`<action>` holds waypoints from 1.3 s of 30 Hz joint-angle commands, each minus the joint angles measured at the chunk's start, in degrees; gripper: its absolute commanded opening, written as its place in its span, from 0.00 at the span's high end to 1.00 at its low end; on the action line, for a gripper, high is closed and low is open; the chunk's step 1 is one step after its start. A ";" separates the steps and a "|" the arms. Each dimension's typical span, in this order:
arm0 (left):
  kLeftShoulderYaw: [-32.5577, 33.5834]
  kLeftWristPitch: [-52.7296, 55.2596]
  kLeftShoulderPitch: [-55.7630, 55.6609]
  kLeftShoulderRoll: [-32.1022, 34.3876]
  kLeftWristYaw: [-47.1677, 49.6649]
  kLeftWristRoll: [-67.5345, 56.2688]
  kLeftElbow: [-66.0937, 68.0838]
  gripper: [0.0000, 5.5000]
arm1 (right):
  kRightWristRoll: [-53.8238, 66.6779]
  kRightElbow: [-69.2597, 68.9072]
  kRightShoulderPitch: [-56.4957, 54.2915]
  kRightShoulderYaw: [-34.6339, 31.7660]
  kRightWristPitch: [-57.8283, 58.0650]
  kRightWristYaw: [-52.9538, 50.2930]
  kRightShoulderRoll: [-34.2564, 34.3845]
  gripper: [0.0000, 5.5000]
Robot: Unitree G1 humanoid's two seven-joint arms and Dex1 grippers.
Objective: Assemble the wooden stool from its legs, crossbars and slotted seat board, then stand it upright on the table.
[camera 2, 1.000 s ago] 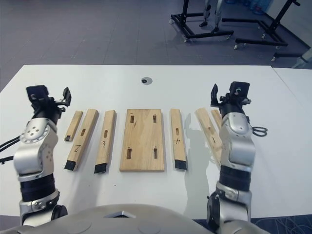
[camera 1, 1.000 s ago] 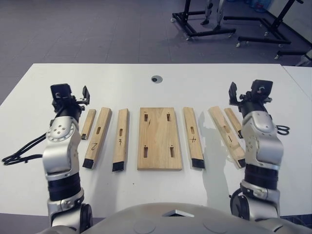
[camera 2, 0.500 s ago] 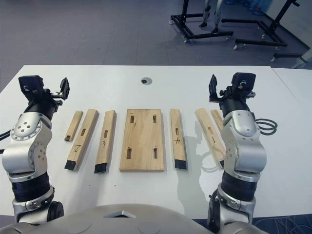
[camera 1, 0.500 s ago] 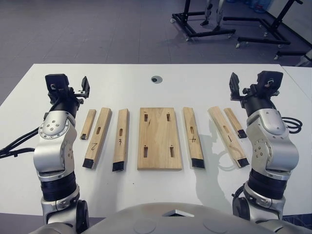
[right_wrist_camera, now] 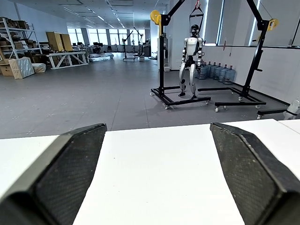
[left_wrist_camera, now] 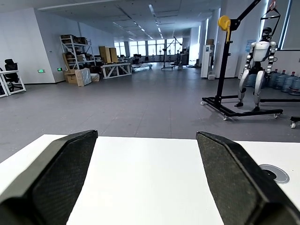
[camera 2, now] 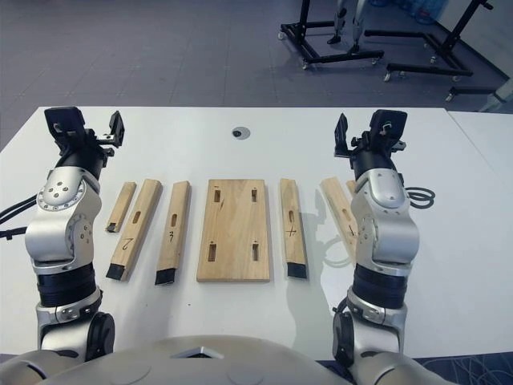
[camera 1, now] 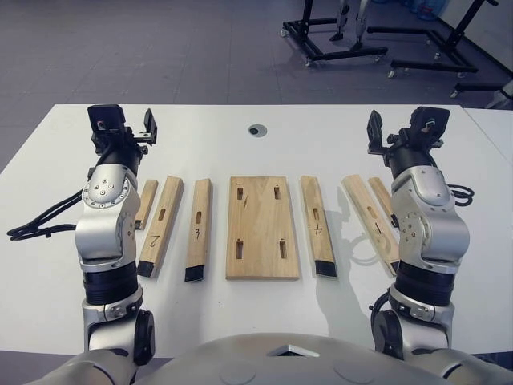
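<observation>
While empty, both pincers (camera 1: 128,126) (camera 1: 398,130) agape.

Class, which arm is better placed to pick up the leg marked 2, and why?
Left. The leg marked 2 lies on the left jaws' side of the seat board; the right jaws are across it. Both stand open.

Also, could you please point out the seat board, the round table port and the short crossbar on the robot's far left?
seat board (camera 1: 261,233): left eye view, bare wood at its middle.
round table port (camera 1: 257,129): left eye view, its centre.
short crossbar (camera 2: 121,207): right eye view, mid-length.
</observation>
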 commanded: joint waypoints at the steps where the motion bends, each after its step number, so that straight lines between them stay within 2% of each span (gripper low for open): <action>1: -0.18 0.39 0.06 -0.27 0.25 0.44 -0.08 0.30 | -0.29 0.40 0.29 0.72 0.06 -0.02 0.33 0.26; 6: -0.36 0.83 0.62 -0.14 0.15 0.45 -0.47 0.30 | 0.09 0.04 0.68 0.52 0.96 -0.26 0.61 0.26; 8: -0.12 1.24 2.29 0.08 -0.06 0.47 -1.24 0.30 | -0.16 0.77 1.38 0.42 3.56 0.91 -1.56 0.26; 14: 2.06 2.45 16.61 0.69 -1.54 0.77 -8.34 0.30 | 1.17 6.14 9.19 -3.71 10.83 16.58 -20.67 0.26; 18: 1.82 2.31 17.00 -0.50 -0.95 0.91 -8.01 0.30 | 4.96 21.20 7.22 -5.79 9.42 27.41 -26.83 0.26; 26: 1.02 1.58 15.70 -0.42 -1.63 1.45 -6.64 0.30 | 6.45 37.71 6.05 -5.58 1.61 37.36 -29.59 0.26; 39: 0.17 1.51 14.46 -0.53 -1.66 2.30 -6.09 0.30 | 5.00 41.03 4.99 -0.30 -4.34 39.44 -26.41 0.26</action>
